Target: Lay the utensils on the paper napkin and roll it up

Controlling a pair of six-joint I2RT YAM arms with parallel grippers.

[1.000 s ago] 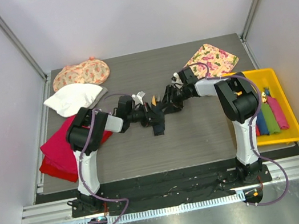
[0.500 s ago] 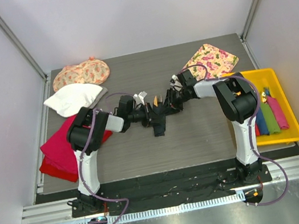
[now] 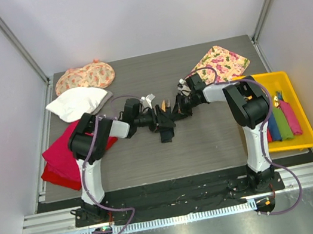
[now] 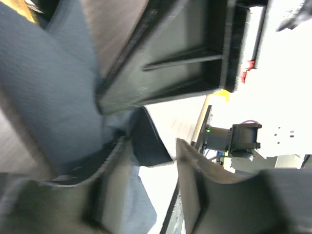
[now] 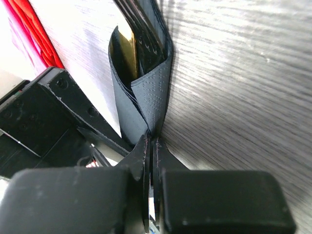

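The dark napkin (image 3: 164,131) lies mid-table between my two grippers, partly lifted and folded. In the right wrist view the napkin (image 5: 146,92) curls round a tan utensil (image 5: 126,51), whose tip also shows from above (image 3: 164,104). My right gripper (image 5: 151,142) is shut on the napkin's pinched edge just above the table; from above it sits right of the fold (image 3: 175,110). My left gripper (image 3: 156,119) is at the fold's left side. Its jaws (image 4: 151,144) stand apart, with a napkin (image 4: 58,97) flap lying between them and against one finger.
Two floral cloths lie at the back left (image 3: 84,77) and back right (image 3: 221,62). A white cloth (image 3: 78,101) and a red cloth (image 3: 61,159) lie at the left. A yellow tray (image 3: 288,77) at the right holds coloured rolls (image 3: 283,123).
My right gripper has closed on the napkin edge. My left gripper has shifted a little toward the fold.
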